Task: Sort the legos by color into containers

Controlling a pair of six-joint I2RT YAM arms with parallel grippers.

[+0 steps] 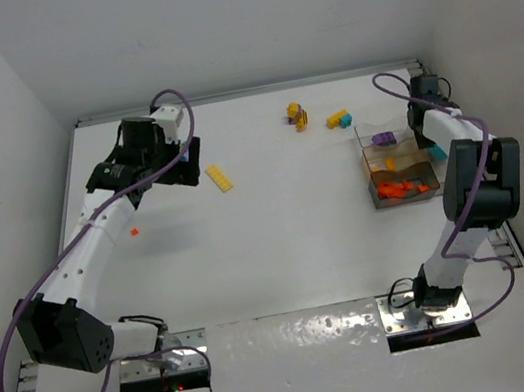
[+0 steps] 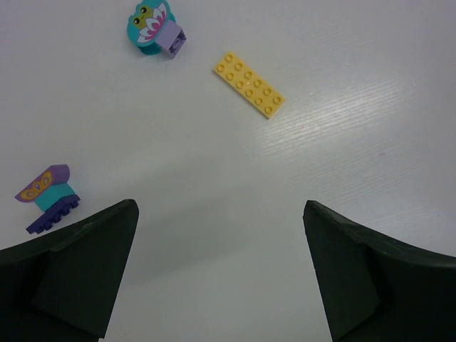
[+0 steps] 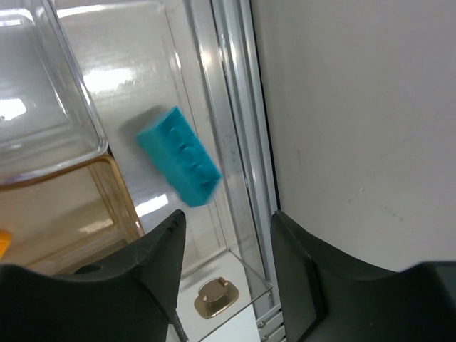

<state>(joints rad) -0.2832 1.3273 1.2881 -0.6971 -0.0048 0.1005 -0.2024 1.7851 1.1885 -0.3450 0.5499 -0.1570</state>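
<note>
A teal brick point(image 3: 178, 157) is seen just inside the right-hand wall of the clear container point(image 3: 50, 121). It is a short rectangular block, blurred in the right wrist view, so whether it rests on the container's floor cannot be told. Its long axis is laid diagonally, from upper left to lower right in that view, with the studded face turned to the upper right. The right gripper point(image 3: 224, 263) is held just short of it with its jaws parted and nothing between them.

Inside the container, a purple brick point(image 1: 383, 139) is seen in the far part and a heap of orange bricks point(image 1: 405, 188) in the near part, over the brownish base.

Well to the left of the container, a flat yellow plate point(image 2: 249, 84) with two rows of studs lies stud-side up, its long axis slanted. The left gripper point(image 2: 221, 271) hangs near it, spread wide and empty. Two teal-and-purple clumps point(image 2: 153, 27) point(image 2: 46, 198) are seen beside the plate.
</note>
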